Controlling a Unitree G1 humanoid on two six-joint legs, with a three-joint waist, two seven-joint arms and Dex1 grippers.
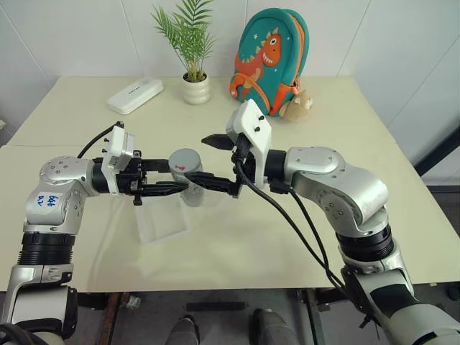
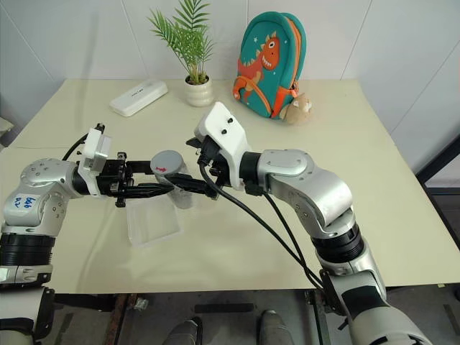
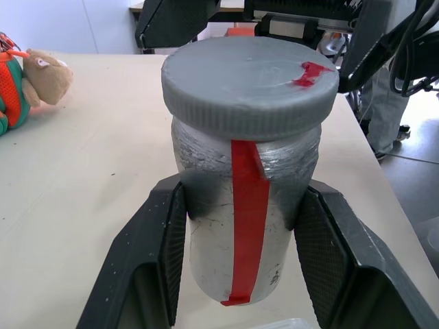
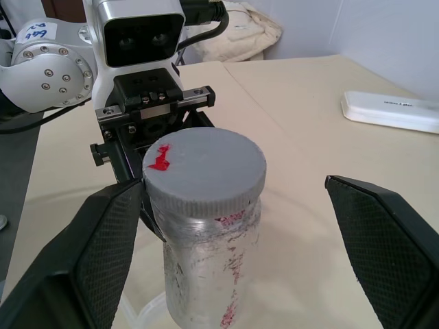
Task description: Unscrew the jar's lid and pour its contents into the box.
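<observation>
**Jar held aloft between two facing arms**

While the left gripper [image 1: 164, 181] clamps the jar [image 3: 240, 226] by its body, the left arm reaches in from the robot's left with its forearm level and its fingers pointing across toward the right arm. The jar stands upright in that grip, raised above the table [image 1: 345, 129], with a black pad pressed against each side of it below the lid [image 3: 250, 86]. The lid sits on top of the jar, silvery grey with a red mark near its rim, and a red strip runs down the jar's silvery wall.

From the other side, the right arm bends at the elbow and brings its wrist in level, its fingers pointing back toward the left arm. The right gripper [image 4: 226, 240] stands wide open, one finger on each side of the jar at lid height, both clear of it and holding nothing.

Below the jar, the box [image 1: 162, 221] lies flat on the table, just under the left gripper. I cannot make out the contents through the jar's scuffed wall.
</observation>
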